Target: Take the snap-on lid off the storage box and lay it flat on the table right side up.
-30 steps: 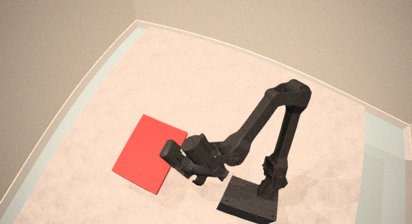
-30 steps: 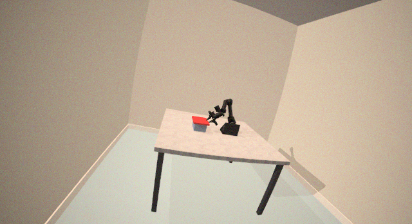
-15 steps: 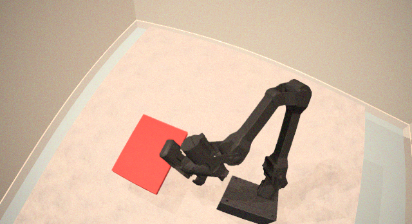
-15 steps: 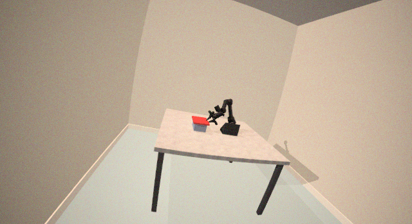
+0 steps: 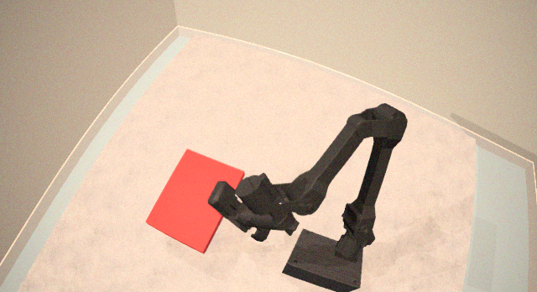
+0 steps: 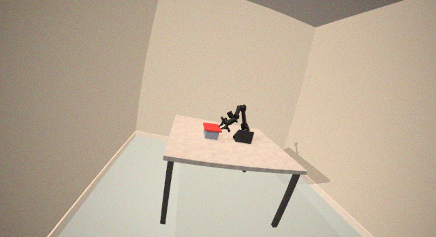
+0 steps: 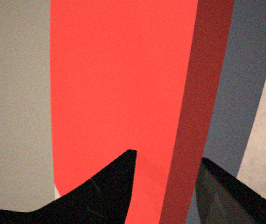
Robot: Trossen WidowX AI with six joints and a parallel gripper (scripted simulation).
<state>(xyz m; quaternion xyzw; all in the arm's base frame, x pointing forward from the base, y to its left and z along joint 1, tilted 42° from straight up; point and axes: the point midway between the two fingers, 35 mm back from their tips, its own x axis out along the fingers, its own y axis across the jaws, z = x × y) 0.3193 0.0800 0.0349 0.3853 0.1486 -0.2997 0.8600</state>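
The red lid [image 5: 180, 195] [image 6: 212, 127] [image 7: 119, 75] lies on top of the grey-blue storage box [image 6: 211, 135] [image 7: 249, 65], which stands on the table. In the top view the lid covers the box from sight. My gripper [image 7: 166, 162] [image 6: 221, 128] is open at the lid's edge on the side facing the arm's base. In the wrist view one finger lies over the lid's top and the other is beyond its darker side face, by the box wall. Whether the lid is still snapped on or slightly raised, I cannot tell.
The table [image 5: 294, 95] [image 6: 204, 152] carries the box and the arm's dark base [image 5: 323, 258] [image 6: 244, 136], which stands to the right of the box. The arm reaches over from that side and covers part of the lid in the top view.
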